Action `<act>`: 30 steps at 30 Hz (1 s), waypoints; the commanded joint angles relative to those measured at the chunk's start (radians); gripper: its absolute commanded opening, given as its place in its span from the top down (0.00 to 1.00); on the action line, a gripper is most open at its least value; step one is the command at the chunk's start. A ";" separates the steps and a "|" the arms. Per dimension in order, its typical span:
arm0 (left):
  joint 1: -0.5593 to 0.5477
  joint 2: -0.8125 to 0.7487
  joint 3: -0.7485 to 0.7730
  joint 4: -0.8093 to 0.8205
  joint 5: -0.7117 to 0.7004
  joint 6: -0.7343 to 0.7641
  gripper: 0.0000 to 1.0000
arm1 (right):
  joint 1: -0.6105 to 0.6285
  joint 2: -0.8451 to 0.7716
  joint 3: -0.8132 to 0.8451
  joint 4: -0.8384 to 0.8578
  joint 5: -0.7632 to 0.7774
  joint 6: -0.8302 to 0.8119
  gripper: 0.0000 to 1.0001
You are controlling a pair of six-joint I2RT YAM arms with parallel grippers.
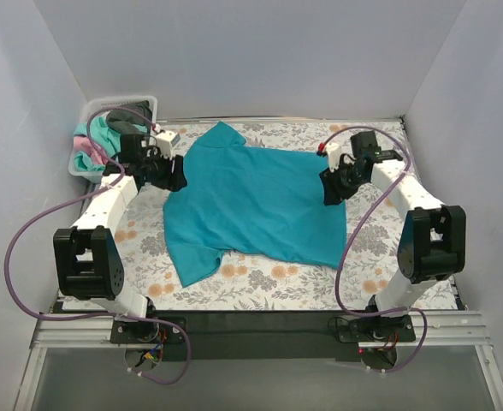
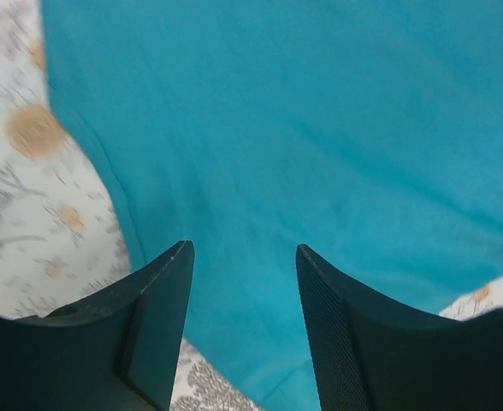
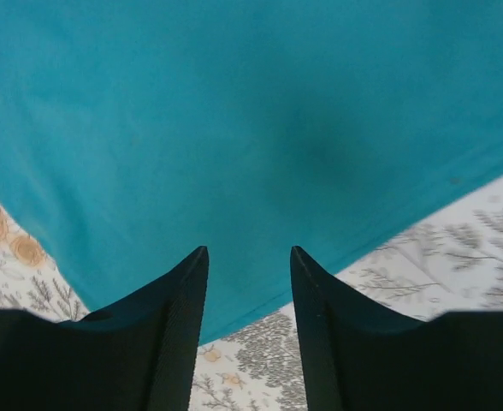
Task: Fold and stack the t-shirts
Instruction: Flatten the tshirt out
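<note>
Hovering over a teal t-shirt (image 1: 251, 201) not yet folded
It lies spread flat mid-worktop (image 1: 260, 282); left jaws and right jaws stand open at its opposite side edges, gripping nothing. No fold made, no stack begun, and the other t-shirts (image 1: 96, 135) sit heaped in the basket (image 1: 136, 100) at the far-left corner.

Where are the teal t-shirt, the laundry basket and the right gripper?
teal t-shirt (image 1: 251, 201), top external view, middle of its body.
basket (image 1: 136, 98), top external view, far rim.
right gripper (image 3: 248, 250), right wrist view, midway between its open jaws.
</note>
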 commanded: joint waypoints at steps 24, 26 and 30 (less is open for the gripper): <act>-0.179 -0.192 -0.231 -0.330 -0.036 0.273 0.54 | -0.038 0.042 0.011 -0.065 0.126 -0.048 0.59; -0.293 -0.238 -0.275 -0.322 -0.062 0.264 0.54 | -0.040 -0.028 -0.023 -0.115 0.100 -0.071 0.59; -0.423 -0.217 -0.314 -0.308 -0.051 0.207 0.52 | -0.040 -0.101 -0.122 -0.168 0.107 -0.115 0.58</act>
